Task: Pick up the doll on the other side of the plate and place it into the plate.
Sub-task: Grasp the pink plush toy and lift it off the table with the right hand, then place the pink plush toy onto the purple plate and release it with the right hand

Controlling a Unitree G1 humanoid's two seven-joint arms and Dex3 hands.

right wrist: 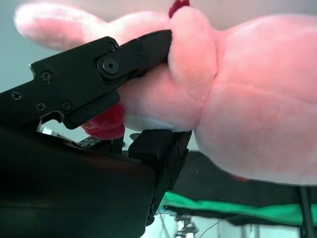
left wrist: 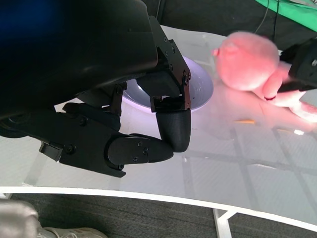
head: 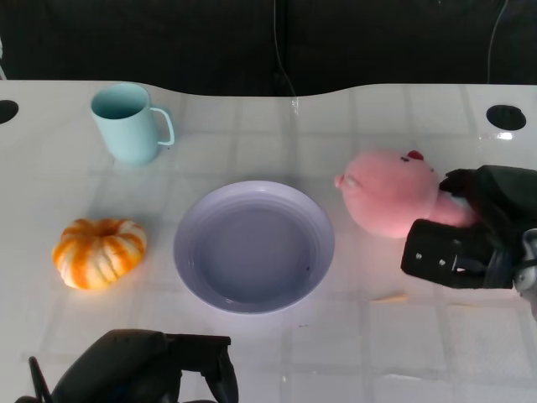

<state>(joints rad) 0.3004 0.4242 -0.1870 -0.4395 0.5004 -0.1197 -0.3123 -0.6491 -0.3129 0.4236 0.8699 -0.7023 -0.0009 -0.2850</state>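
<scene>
so i'm looking down from the head cam and the pink doll (head: 390,201) is lying on its side on the white table (head: 252,353), just to the right of the lavender plate (head: 193,243), close to the rim but not in it. my right hand (head: 470,227) is wrapping around the doll's far end, and on the right wrist cam the black fingers (right wrist: 99,69) are pressing into the plush (right wrist: 257,99), so i'm gripping it there. can't tell if it's lifting off the table or still resting on it.

my left hand (head: 143,369) is sitting low at the near edge of the table, in front of the plate. on the left wrist cam the fingers (left wrist: 173,124) are curling inward over the tabletop with nothing in them, and the plate (left wrist: 200,91) and doll (left wrist: 247,59) are showing past them.

also on the table: an orange and white pumpkin (head: 99,252) to the left of the plate, and a light blue mug (head: 127,122) further back on the left, standing upright.
</scene>
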